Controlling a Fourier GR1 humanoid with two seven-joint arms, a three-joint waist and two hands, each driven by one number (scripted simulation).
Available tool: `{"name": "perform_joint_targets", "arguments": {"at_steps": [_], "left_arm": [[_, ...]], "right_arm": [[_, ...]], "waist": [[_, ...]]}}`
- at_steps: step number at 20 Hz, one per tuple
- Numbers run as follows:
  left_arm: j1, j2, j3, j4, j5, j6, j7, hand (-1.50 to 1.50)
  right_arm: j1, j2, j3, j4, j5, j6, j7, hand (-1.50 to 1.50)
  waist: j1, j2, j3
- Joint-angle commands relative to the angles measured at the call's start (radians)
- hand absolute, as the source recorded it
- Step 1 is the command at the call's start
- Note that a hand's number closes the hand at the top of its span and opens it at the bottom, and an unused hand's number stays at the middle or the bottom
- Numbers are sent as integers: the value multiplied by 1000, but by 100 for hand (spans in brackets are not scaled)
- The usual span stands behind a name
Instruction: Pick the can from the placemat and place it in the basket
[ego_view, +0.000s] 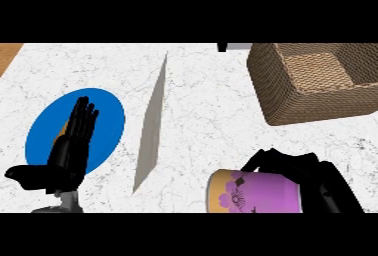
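Can (255, 192): head view; purple body with a black flower print and an orange-tan end face, lying tilted on its side low in the view, off the placemat and well apart from the basket.
Right hand (310, 172): fingers curled over the top and far side of the can, wrapping it; whether the can rests on the desk or is carried, I cannot tell.
Left hand (74, 137): fingers straight and pressed together, pointing up the view, thumb out to the side; resting over the placemat, holds nothing.
Placemat (103, 107): blue oval at left on the white marbled desk (199, 90); no can on it.
Basket (317, 80): woven brown, upper right, open top, nothing visible inside.
Grey strip (151, 132): thin wedge-shaped mark running between placemat and basket; what it is, I cannot tell.
Risk 1: can is held sideways, so it may roll or slip out of the curled fingers during the move up toward the basket.
Risk 2: near basket wall stands between hand and opening; a low path would knock the can or hand against the rim and shove the basket.
Risk 3: release short of the opening leaves the can on the desk, free to roll.
Writing: none legible; flower pattern only, no brand or label text.
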Motion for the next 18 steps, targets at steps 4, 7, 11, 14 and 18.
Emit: {"name": "perform_joint_targets", "arguments": {"at_steps": [4,7,11,14,18], "left_arm": [[-73,16,16,31,-2,-15,45,0],[3,-23,-12,25,-36,11,-24,0],[43,9,12,-27,12,-42,-7,0],[-85,-5,34,75,-6,-14,15,0],[-37,-17,8,-8,-18,-8,51,0]], "right_arm": [[-144,-26,-257,-61,-115,190,179,150],[-151,-109,-327,-12,-70,212,121,150],[-118,-176,-445,98,-78,194,-41,150],[-144,-190,-562,153,-170,217,-80,150],[-200,-213,-651,328,-199,188,-195,150]], "waist": [[7,4,0],[8,3,0],[10,4,1],[4,5,1],[10,4,1]]}}
